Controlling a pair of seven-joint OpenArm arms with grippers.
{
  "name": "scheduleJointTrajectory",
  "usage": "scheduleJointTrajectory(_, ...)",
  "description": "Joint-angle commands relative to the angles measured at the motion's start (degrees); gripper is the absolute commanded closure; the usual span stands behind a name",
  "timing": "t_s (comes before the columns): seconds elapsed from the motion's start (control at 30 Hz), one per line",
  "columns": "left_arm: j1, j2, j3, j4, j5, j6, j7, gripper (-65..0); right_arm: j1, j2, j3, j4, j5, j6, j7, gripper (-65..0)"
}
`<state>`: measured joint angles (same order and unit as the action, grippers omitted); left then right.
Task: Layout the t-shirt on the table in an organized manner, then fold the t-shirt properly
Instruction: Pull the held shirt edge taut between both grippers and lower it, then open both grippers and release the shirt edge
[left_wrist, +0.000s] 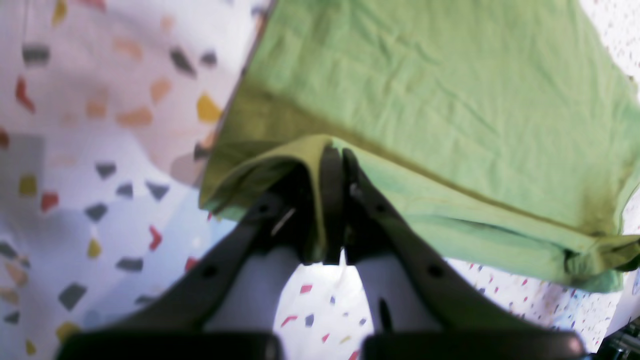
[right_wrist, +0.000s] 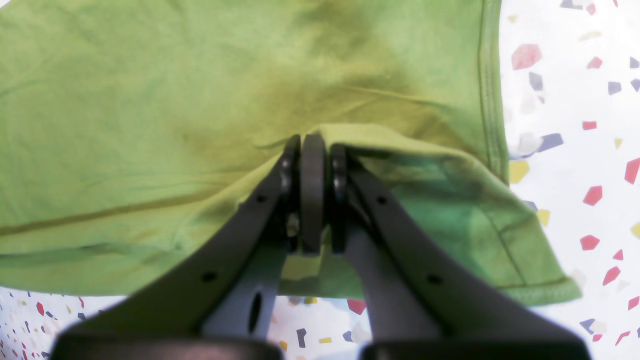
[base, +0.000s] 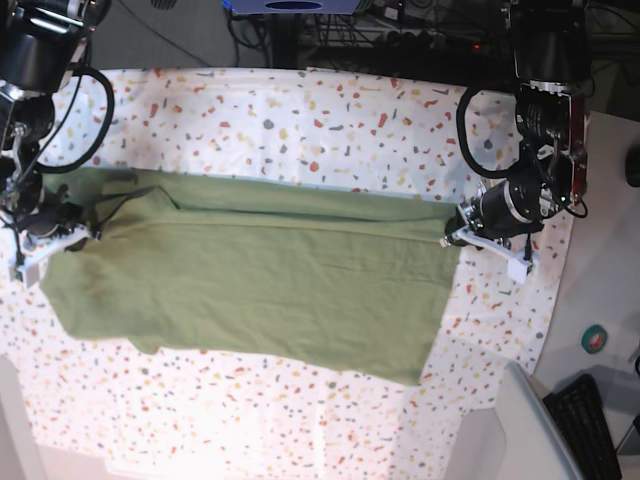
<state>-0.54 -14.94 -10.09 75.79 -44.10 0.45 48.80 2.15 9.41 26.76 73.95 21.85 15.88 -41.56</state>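
We see an olive-green t-shirt (base: 250, 285), soft cotton with shallow creases, spread wide across the middle of the desk (base: 300, 110), whose white cloth is flecked with red, orange, yellow and grey chips. Our left hand (left_wrist: 332, 155), its dark tapered fingers pressed together, pinches a doubled fold of the shirt near the desk's right edge in the base view. Our right hand (right_wrist: 311, 142), likewise clamped, grips a fold of fabric beside a stitched hem (right_wrist: 492, 90), near the left edge.
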Motion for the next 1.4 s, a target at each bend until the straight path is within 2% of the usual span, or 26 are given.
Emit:
scheduleJointTrajectory(0.0, -1.09, -0.58, -0.24, 0.30, -0.61, -0.23, -0.66, 0.0, 0.79, 0.74, 0.18, 0.90, 0.53, -0.01, 1.34, 0.0)
scheduleJointTrajectory(0.17, -1.44, -0.58, -0.59, -0.67, -0.69, -0.23, -0.66, 0.0, 0.79, 0.66, 0.18, 0.90, 0.53, -0.01, 1.17, 0.0)
scheduleJointTrajectory(0.2, -1.44, -0.58, -0.59, -0.67, -0.69, -0.23, -0.66, -1.8, 0.79, 0.66, 0.18, 0.90, 0.53, -0.01, 1.08, 0.0)
scheduleJointTrajectory(0.43, -3.46, -0.31, -0.51, -0.93, -0.87, -0.23, -0.84, -30.1, 0.09, 0.48, 0.27, 0.90, 0.97, -0.01, 1.08, 0.0)
scheduleJointTrajectory(0.47, -4.17, 0.30, -0.68, -1.64, -0.96, -0.23, -0.84, -33.6, 0.00, 0.48, 0.27, 0.90, 0.97, -0.01, 1.08, -2.7)
scheduleJointTrajectory(0.57, -6.63, 1.09, -0.95, -4.98, -0.78, -0.23, -0.84, -40.6, -0.09, 0.48, 0.27, 1.08, 1.06, -0.01, 1.08, -22.2)
scheduleJointTrajectory(0.63, -8.56, 1.53, -0.59, -7.53, -0.78, -0.23, -0.84, -42.5, -0.35, 0.48, 0.36, 1.26, 1.06, -0.01, 1.43, -28.4)
scheduleJointTrajectory(0.73, -10.41, 2.32, -1.03, -9.99, -0.78, -0.49, -1.02, -42.8, -0.97, 0.04, 3.79, 2.57, 1.23, 0.08, 1.60, -28.4)
scheduleJointTrajectory(0.83, -10.67, 2.32, -1.30, -8.58, -1.05, -0.49, -1.02, -42.8, -1.58, -4.62, 13.46, 7.67, 1.23, 0.34, 3.45, -29.3)
scheduleJointTrajectory(0.9, -8.21, 2.50, -4.73, -4.80, -1.05, -0.58, -1.02, -42.8, -2.55, -7.43, 18.82, 12.24, 1.14, 0.34, 6.09, -29.7)
scheduleJointTrajectory(1.03, 0.14, 2.68, -12.29, 6.36, -1.05, -1.11, -1.02, -42.8, -7.47, -8.05, 20.23, 19.54, 1.14, 0.34, 6.35, -33.3)
scheduleJointTrajectory(1.13, 7.70, 2.76, -19.23, 12.43, -1.05, -7.35, -1.02, -42.5, -13.71, -8.93, 20.31, 22.97, 4.31, 0.34, 6.35, -33.5)
scheduleJointTrajectory(1.27, 13.24, 4.79, -27.06, 11.38, -0.61, -17.11, -1.02, -42.5, -22.15, -9.72, 20.31, 22.18, 18.11, 0.34, 6.35, -33.5)
scheduleJointTrajectory(1.37, 13.41, 6.46, -29.43, 7.33, -0.61, -21.85, -1.02, -42.3, -24.79, -9.98, 19.79, 17.08, 26.37, 0.34, 6.35, -33.5)
